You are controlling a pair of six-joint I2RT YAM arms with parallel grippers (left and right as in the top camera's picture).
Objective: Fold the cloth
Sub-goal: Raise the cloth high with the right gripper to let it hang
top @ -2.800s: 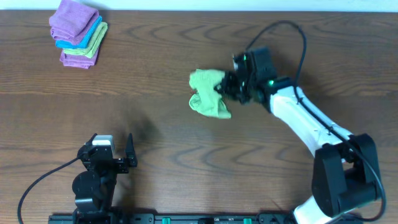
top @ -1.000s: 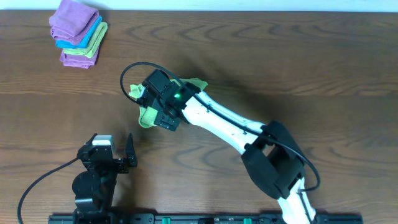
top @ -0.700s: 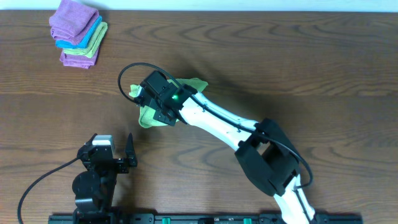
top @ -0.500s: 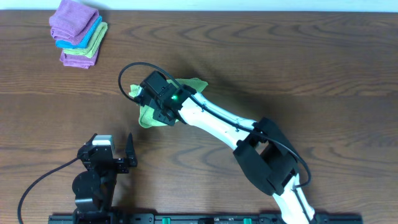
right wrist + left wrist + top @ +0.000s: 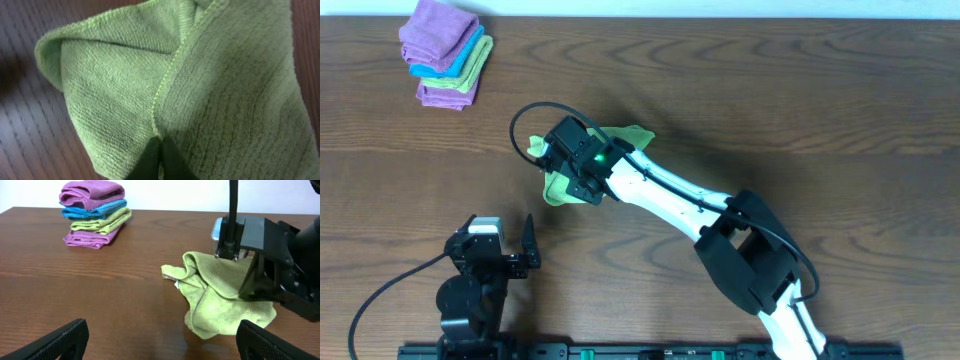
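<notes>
Lime-green cloth (image 5: 558, 191) dragged left since earlier; right end effector (image 5: 156, 161) still clamped.

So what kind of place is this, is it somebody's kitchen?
Probably not; it looks like a robot practice bench. A white robot arm and a black robot arm sit at the edge of a wooden table, with a green cloth and a stack of folded cloths.
</notes>
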